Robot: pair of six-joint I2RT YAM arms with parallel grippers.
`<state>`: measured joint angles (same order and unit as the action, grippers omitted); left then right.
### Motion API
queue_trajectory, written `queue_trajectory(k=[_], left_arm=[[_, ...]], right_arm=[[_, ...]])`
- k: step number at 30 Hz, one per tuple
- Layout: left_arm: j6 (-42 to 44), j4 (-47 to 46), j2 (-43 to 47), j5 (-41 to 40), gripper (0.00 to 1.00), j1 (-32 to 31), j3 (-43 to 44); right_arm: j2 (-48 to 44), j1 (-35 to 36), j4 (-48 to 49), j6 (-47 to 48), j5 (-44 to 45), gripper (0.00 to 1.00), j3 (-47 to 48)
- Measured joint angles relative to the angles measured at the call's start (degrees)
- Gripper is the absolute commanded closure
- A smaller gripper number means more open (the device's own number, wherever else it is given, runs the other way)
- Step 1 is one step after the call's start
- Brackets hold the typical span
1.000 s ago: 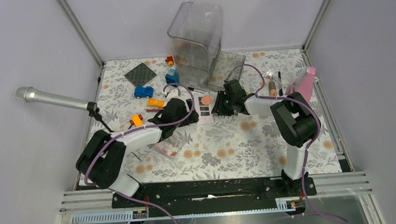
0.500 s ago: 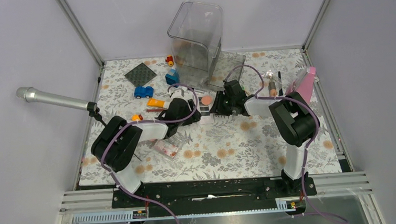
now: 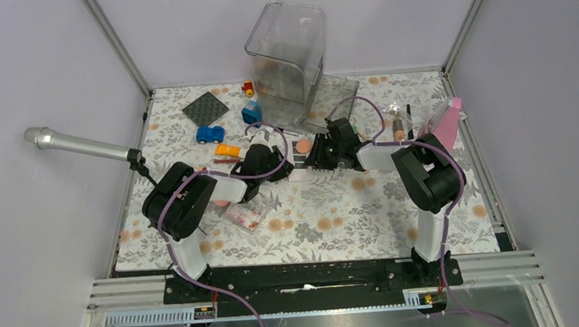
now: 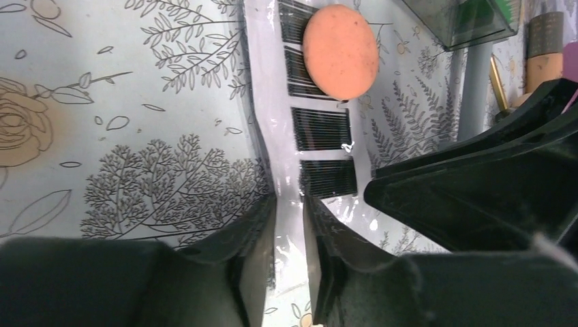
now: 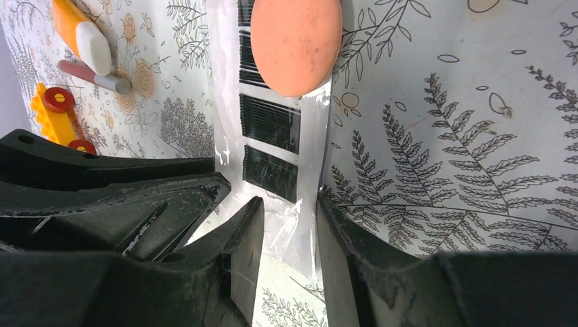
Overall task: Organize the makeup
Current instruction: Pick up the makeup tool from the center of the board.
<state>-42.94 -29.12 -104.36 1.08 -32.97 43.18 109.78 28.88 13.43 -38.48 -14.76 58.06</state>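
Observation:
The white palette (image 3: 297, 167) with dark squares lies flat mid-table in a clear wrap, and a coral-pink disc (image 3: 301, 145) rests on its far end. My left gripper (image 3: 285, 166) has its jaws narrowed round the palette's (image 4: 324, 129) near end, a white strip filling the gap. From the opposite side, my right gripper (image 3: 312, 160) holds the wrapped end of the palette (image 5: 269, 122) between its jaws. The disc (image 4: 339, 42) (image 5: 295, 44) shows in both wrist views. A clear pink-shade palette (image 3: 242, 217) lies beside the left arm. Tan-handled brushes (image 3: 399, 127) lie at the far right.
A tall clear bin (image 3: 287, 56) stands just behind the grippers. A blue toy car, an orange (image 3: 228, 149) tube, a dark square mat (image 3: 205, 108) and a silver microphone (image 3: 77, 145) occupy the left. A yellow toy car (image 5: 58, 112) lies near the left gripper.
The left arm has swung right and pushed its gripper up to the palette, and its jaws have narrowed round the palette's end. The right gripper has kept its place and hold.

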Motion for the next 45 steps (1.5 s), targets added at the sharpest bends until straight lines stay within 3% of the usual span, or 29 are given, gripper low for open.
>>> queue_trajectory(k=[6, 12, 15, 25, 26, 28, 30, 37, 45], left_arm=[[-0.5, -1.1, -0.2, 0.8, 1.0, 0.9, -1.3], [-0.6, -1.0, -0.1, 1.1, 1.0, 1.0, -1.4], [-0.5, 1.3, 1.1, 0.0, 1.0, 1.0, -1.3], [3.3, 22.9, 18.7, -9.0, 1.0, 0.7, -1.6], [3.8, 25.0, 20.8, -9.8, 1.0, 0.5, -1.5], [4.3, 28.4, 23.6, -10.9, 1.0, 0.0, -1.0], [4.7, 32.5, 26.3, -12.2, 1.0, -0.8, -0.3], [5.4, 41.6, 34.5, -13.6, 1.0, -2.5, 2.1], [4.0, 41.8, 43.4, -11.2, 1.0, -2.5, 2.6]], right_arm=[[0.1, 0.0, 0.4, 0.0, -0.4, 0.58, -0.1], [0.1, 0.0, 1.4, -0.2, -0.8, 0.57, -0.7], [-0.2, 0.0, 1.5, -0.1, -0.6, 0.52, -1.0], [-11.3, 0.4, -8.3, 3.4, 6.7, 0.39, -6.0], [-12.6, 0.4, -8.5, 3.6, 6.7, 0.36, -6.6], [-15.3, 0.4, -8.5, 3.9, 6.6, 0.2, -7.5], [-17.6, 0.4, -8.1, 3.8, 6.1, 0.15, -8.6], [-22.8, 0.4, -4.2, 0.9, 2.5, 0.13, -13.4], [-23.3, 0.5, 9.7, -9.9, -5.5, 0.12, -20.0]])
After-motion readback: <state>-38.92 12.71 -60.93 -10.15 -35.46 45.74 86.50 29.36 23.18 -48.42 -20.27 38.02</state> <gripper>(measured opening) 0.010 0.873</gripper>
